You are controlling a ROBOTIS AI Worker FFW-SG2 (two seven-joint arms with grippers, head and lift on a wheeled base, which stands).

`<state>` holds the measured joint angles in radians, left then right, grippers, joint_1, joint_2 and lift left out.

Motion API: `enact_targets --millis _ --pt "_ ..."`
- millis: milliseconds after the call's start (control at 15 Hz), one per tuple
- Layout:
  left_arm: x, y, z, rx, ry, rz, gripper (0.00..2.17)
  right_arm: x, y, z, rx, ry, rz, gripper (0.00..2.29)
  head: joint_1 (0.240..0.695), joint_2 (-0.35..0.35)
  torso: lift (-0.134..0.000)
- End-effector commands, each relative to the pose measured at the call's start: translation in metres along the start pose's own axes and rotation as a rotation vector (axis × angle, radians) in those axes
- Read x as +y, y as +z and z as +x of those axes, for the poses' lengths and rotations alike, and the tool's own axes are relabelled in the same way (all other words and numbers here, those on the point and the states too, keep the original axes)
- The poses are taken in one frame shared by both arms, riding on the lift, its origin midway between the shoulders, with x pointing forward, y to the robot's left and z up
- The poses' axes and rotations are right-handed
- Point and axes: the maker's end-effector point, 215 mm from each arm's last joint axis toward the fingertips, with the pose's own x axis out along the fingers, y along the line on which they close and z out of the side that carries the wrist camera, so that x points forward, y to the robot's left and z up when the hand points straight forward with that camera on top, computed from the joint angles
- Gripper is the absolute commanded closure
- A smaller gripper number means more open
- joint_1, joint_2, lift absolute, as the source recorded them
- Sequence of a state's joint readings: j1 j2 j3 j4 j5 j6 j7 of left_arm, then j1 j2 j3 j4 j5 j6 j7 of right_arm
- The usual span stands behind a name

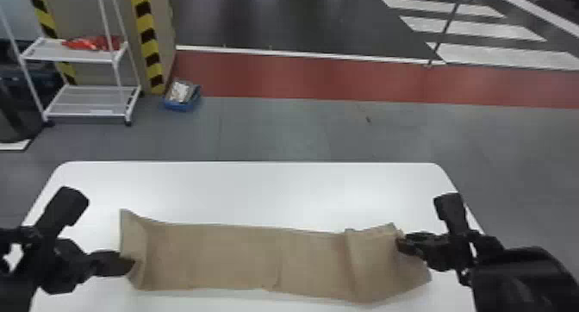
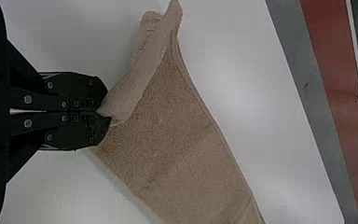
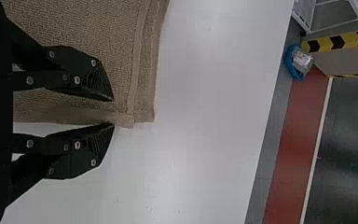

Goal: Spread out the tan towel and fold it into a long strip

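The tan towel [image 1: 241,255] lies as a long band across the white table, its left end raised and creased and its right end folded over in a slanting flap. At the left end is my left gripper [image 1: 129,263]; in the left wrist view the left gripper [image 2: 103,112] is shut on a pinched edge of the towel [image 2: 168,121]. My right gripper [image 1: 403,244] is at the towel's right end. In the right wrist view the right gripper [image 3: 113,112] stands open, with the edge of the towel [image 3: 84,28] between its fingers.
The white table [image 1: 258,190] has its far edge beyond the towel. On the floor behind stand a white shelf cart [image 1: 82,102] and a blue bin [image 1: 183,101], near a yellow and black striped post [image 1: 148,44].
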<state>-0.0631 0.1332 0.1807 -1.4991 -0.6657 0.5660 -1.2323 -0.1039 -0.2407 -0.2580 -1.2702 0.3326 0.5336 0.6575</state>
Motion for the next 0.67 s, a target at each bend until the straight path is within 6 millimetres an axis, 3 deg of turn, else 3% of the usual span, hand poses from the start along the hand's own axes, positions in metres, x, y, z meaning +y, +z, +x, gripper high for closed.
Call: enact_targets --millis 0,200,267,400,600 --pt "-0.001 0.0 0.001 0.0 -0.003 0.005 2.14 0.001 0.002 -0.002 -0.006 0.02 0.017 0.62 0.695 -0.16 0.0" --pt "-0.001 -0.002 0.0 0.002 -0.002 0.006 2.14 -0.004 0.003 -0.004 -0.012 0.018 0.03 0.51 0.695 -0.16 0.0" --pt "-0.002 -0.003 0.001 0.003 -0.003 0.003 2.14 -0.008 0.014 -0.004 -0.02 0.008 0.016 0.5 0.695 -0.162 0.0" --pt "-0.005 -0.001 0.004 -0.004 -0.013 0.027 2.14 -0.013 0.017 -0.003 -0.018 -0.003 0.018 0.33 0.695 -0.165 0.0" --pt "-0.008 -0.001 0.007 -0.004 -0.018 0.034 2.14 -0.015 0.012 0.004 0.024 -0.017 -0.015 0.31 0.695 -0.175 0.0"
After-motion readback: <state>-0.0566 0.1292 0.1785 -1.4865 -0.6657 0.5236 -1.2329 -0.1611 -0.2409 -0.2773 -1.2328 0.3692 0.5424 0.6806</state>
